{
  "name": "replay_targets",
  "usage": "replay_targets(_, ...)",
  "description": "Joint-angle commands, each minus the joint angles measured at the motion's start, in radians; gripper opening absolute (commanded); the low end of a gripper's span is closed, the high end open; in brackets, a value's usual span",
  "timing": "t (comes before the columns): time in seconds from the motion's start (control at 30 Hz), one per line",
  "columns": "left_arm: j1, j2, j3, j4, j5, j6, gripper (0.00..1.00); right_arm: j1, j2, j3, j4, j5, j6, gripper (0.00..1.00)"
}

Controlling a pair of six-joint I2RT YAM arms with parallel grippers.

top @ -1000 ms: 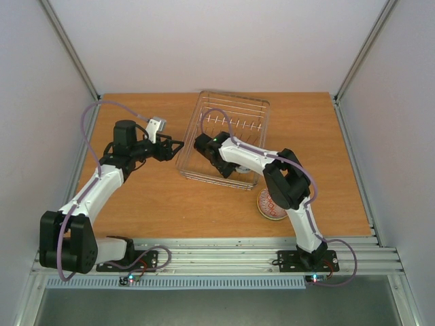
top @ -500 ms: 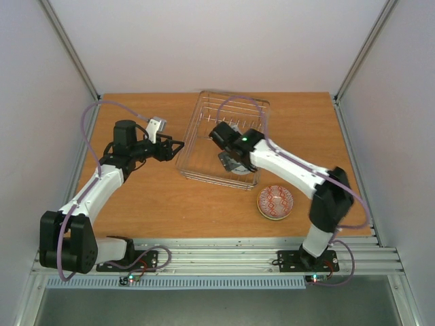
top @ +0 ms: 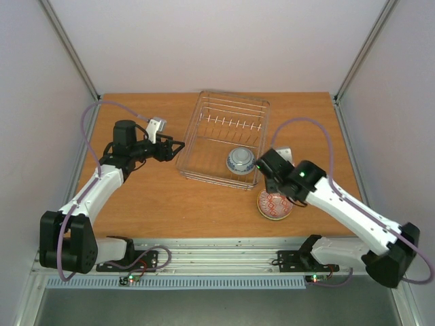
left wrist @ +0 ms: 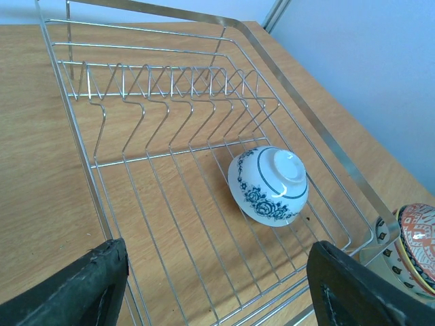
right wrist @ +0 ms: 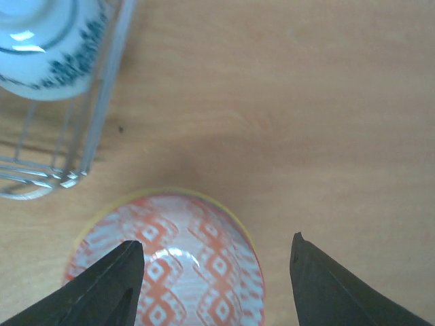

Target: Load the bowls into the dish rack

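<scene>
Nearest to us, the red-patterned bowl [top: 274, 204] with its yellowish rim sits upright on the wooden counter [top: 149, 197], just outside the near right corner of the dish rack [top: 234, 102] and not loaded. The right hand [top: 270, 178] hangs over it with its fingers partly open, gripping nothing; we cannot tell whether they touch the rim. Farther in, the blue-and-white bowl [top: 240, 160] lies in the rack, tipped with its foot ring up, on the floor wires near the right front. The left hand [top: 178, 145] waits at the rack's left side, fingers well apart and empty. Beyond the bowl stands the row of upright prongs [left wrist: 170, 81].
</scene>
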Motion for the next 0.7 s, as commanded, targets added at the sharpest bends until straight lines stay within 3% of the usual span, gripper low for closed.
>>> replay_targets(0.0, 0.005, -0.006, -0.005, 0.055, 0.029, -0.010, 0.73, 0.000, -0.148, -0.095, -0.086, -0.032, 0.200, 0.57)
replay_targets(0.17, 0.005, 0.009, -0.006, 0.062, 0.041, -0.015, 0.73, 0.001, -0.232, -0.163, -0.101, -0.068, 0.252, 0.50)
replay_targets(0.67, 0.005, 0.015, -0.011, 0.063, 0.054, -0.015, 0.74, 0.002, -0.158, -0.276, -0.021, -0.085, 0.297, 0.47)
